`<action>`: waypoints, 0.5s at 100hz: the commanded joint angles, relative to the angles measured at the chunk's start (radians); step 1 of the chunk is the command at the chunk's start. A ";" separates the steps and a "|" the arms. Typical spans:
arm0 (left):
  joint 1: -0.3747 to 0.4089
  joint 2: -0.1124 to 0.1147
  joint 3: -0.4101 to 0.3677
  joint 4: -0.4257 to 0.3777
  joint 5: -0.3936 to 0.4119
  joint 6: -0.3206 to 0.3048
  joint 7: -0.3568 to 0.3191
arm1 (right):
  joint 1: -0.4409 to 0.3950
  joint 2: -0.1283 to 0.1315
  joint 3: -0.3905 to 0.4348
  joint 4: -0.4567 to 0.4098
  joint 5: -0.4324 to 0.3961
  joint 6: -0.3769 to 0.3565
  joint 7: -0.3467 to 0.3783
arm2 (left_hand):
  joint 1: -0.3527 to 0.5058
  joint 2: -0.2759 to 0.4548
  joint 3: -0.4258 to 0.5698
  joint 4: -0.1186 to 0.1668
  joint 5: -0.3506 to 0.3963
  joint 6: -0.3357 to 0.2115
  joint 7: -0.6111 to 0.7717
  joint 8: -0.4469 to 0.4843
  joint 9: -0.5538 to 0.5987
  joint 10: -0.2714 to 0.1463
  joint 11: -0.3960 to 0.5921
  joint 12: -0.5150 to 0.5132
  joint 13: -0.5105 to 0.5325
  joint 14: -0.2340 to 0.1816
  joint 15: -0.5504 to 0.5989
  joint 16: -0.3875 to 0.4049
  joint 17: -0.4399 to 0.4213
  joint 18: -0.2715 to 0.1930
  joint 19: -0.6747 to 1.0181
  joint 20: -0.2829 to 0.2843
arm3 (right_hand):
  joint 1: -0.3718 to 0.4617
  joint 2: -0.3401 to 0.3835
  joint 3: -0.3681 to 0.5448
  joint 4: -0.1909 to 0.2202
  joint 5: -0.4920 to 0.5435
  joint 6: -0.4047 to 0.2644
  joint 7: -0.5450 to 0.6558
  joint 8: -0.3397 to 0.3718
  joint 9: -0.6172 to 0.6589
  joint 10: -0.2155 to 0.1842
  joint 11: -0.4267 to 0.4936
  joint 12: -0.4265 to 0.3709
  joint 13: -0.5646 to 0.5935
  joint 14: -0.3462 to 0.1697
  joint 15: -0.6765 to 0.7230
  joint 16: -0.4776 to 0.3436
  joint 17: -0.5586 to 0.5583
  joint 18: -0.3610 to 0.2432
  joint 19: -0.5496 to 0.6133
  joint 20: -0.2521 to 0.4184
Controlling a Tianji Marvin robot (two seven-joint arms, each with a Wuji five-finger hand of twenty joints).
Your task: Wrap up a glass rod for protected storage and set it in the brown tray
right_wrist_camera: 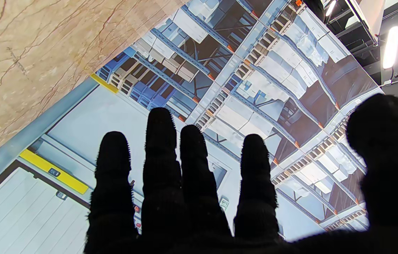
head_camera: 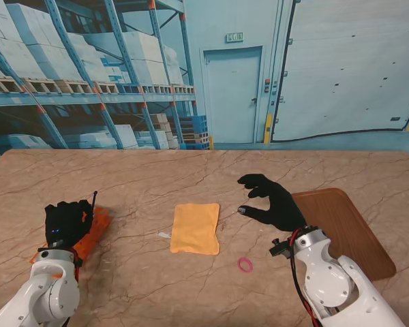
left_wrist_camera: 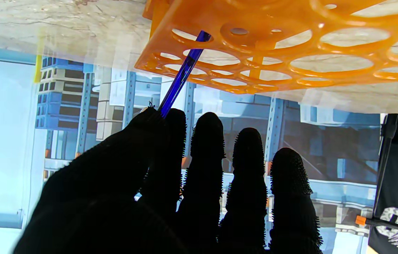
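My left hand (head_camera: 65, 221) in its black glove hovers over an orange rack (head_camera: 90, 231) at the near left. In the left wrist view its thumb and forefinger pinch a blue glass rod (left_wrist_camera: 181, 76) whose far end sits in a hole of the orange rack (left_wrist_camera: 273, 53). A yellow cloth (head_camera: 195, 228) lies flat in the middle of the table. My right hand (head_camera: 276, 204) floats open to the right of the cloth, fingers spread, holding nothing. The brown tray (head_camera: 351, 231) lies at the right, partly behind that hand.
A small pink rubber band (head_camera: 245, 264) lies on the marble table (head_camera: 191, 177) near me, between the cloth and my right arm. A tiny pale scrap (head_camera: 163, 235) lies just left of the cloth. A warehouse backdrop stands behind the table's far edge.
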 commanded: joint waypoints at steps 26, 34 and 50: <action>0.006 -0.004 0.002 -0.006 -0.013 -0.005 0.001 | -0.005 -0.004 -0.001 -0.008 -0.001 0.000 -0.002 | -0.059 -0.051 0.171 0.015 -0.010 -0.021 0.127 0.091 0.005 0.021 0.067 0.053 -0.017 0.018 0.022 0.029 -0.020 0.002 0.038 -0.007 | -0.030 -0.046 0.013 0.031 0.005 -0.001 -0.003 0.002 0.016 -0.002 0.007 0.009 0.032 -0.002 0.020 0.010 -0.004 -0.007 0.030 0.005; 0.005 -0.005 0.003 -0.005 -0.020 -0.008 0.002 | -0.005 -0.004 -0.001 -0.009 -0.001 0.000 -0.003 | -0.070 -0.060 0.188 0.023 -0.012 -0.025 0.139 0.104 0.005 0.018 0.073 0.062 -0.020 0.018 0.023 0.030 -0.023 0.000 0.038 -0.008 | -0.030 -0.047 0.012 0.031 0.006 -0.001 -0.003 0.002 0.016 -0.001 0.007 0.009 0.032 0.000 0.020 0.010 -0.004 -0.007 0.030 0.005; 0.003 -0.009 0.004 -0.003 -0.034 -0.017 0.010 | -0.006 -0.004 -0.001 -0.009 -0.001 0.000 -0.003 | -0.093 -0.079 0.223 0.037 -0.013 -0.028 0.153 0.119 0.007 0.018 0.079 0.071 -0.021 0.018 0.025 0.031 -0.024 0.000 0.039 -0.009 | -0.030 -0.046 0.012 0.031 0.006 0.000 -0.003 0.002 0.016 -0.001 0.007 0.009 0.032 0.000 0.020 0.010 -0.003 -0.008 0.030 0.005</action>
